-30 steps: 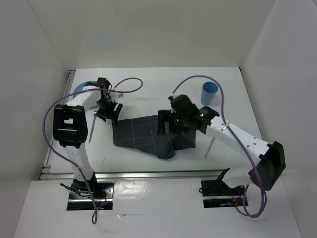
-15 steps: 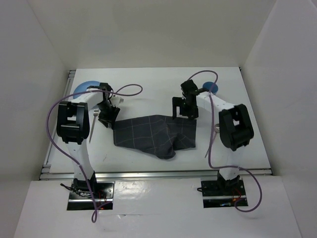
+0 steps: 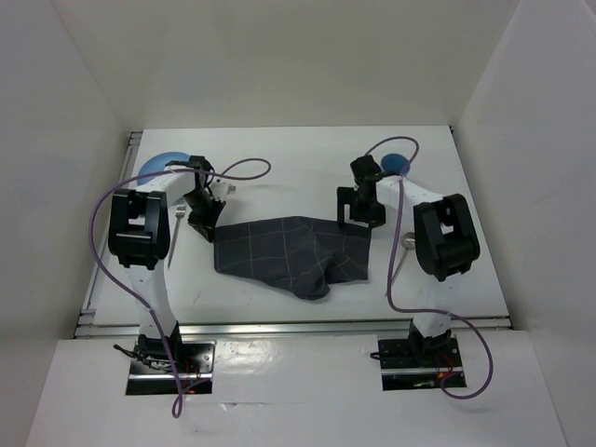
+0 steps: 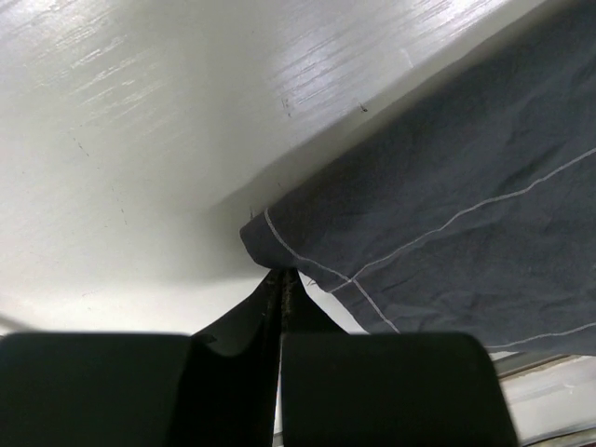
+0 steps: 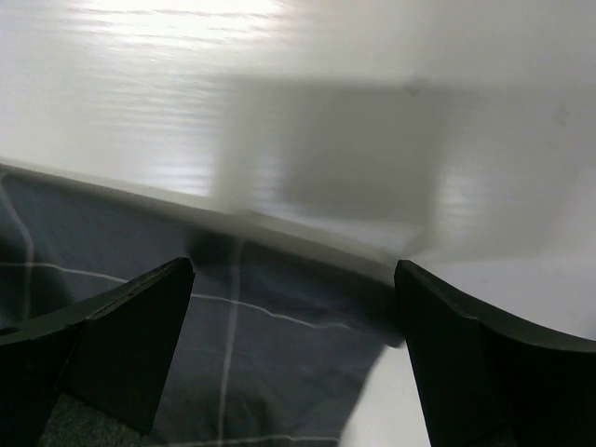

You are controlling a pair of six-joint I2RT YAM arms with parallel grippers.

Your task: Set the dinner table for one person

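Left wrist view: your left gripper (image 4: 280, 277) has its fingers pressed together on the hem at a corner of the dark checked cloth (image 4: 447, 205). Your right gripper (image 5: 298, 354) is spread wide above the cloth's far edge. The cloth lies mid dinner table (image 3: 279, 158).

Seen from above, the blue plate (image 3: 154, 168) is mostly hidden behind the left arm (image 3: 140, 228), and the blue cup (image 3: 399, 166) partly behind the right arm (image 3: 445, 237). The thin utensil (image 3: 173, 240) beside the left arm is a fork. The cloth (image 4: 447, 214) runs off the left wrist view's right edge; in the right wrist view its edge is blurred.
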